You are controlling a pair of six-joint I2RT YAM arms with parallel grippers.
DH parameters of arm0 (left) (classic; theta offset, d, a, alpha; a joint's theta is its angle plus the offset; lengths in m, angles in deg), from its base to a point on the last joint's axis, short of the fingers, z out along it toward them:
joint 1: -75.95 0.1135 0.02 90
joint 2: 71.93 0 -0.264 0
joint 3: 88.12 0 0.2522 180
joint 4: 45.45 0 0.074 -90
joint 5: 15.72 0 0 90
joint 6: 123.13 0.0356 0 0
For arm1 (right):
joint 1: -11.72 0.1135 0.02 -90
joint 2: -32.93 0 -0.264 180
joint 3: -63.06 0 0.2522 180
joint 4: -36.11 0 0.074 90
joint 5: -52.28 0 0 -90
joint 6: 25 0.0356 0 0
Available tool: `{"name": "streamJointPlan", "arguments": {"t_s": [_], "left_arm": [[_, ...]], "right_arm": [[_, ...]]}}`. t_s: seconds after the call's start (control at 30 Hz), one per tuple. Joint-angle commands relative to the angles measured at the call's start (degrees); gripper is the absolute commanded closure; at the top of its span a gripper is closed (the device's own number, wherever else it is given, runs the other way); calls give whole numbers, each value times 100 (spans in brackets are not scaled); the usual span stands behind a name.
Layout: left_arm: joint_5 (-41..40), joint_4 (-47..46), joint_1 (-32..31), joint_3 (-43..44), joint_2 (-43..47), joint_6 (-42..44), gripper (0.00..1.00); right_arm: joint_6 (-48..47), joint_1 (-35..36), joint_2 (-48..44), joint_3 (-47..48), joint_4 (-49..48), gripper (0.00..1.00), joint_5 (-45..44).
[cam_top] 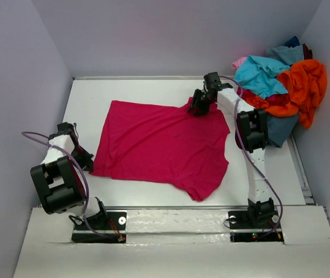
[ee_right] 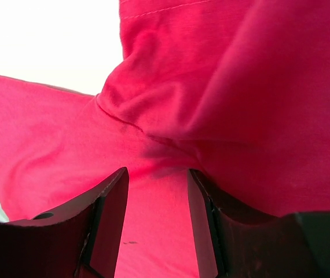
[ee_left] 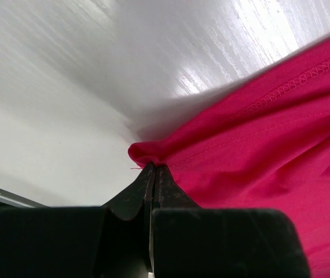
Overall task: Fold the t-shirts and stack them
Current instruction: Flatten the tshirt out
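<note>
A crimson t-shirt (cam_top: pixel 159 145) lies spread nearly flat across the white worktop (cam_top: pixel 87 101), its hem toward the left wall and one sleeve pointing to the near edge. The left end effector (ee_left: pixel 154 169) is clenched on the shirt's near-left hem corner, the cloth puckered into a small fold at its tips, low over the worktop. The right end effector (cam_top: pixel 200 106) sits at the shirt's far-right shoulder, jaws parted and released over a bunched ridge of crimson cloth. Against the far-right wall, a heap of other t-shirts (cam_top: pixel 281 87), orange, turquoise, pink and dark blue, lies unfolded.
</note>
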Motion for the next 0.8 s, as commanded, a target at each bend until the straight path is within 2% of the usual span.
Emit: {"name": "streamJointPlan", "arguments": {"t_s": [0.0,0.77], "left_arm": [[-162,294,135,108,210,38,94],[-83,390,460,-41,385,-67,94]], "right_arm": [[-110,-270,99,-221,163,49,-300],[-198,-700,310,-80,295,49,-274]]}}
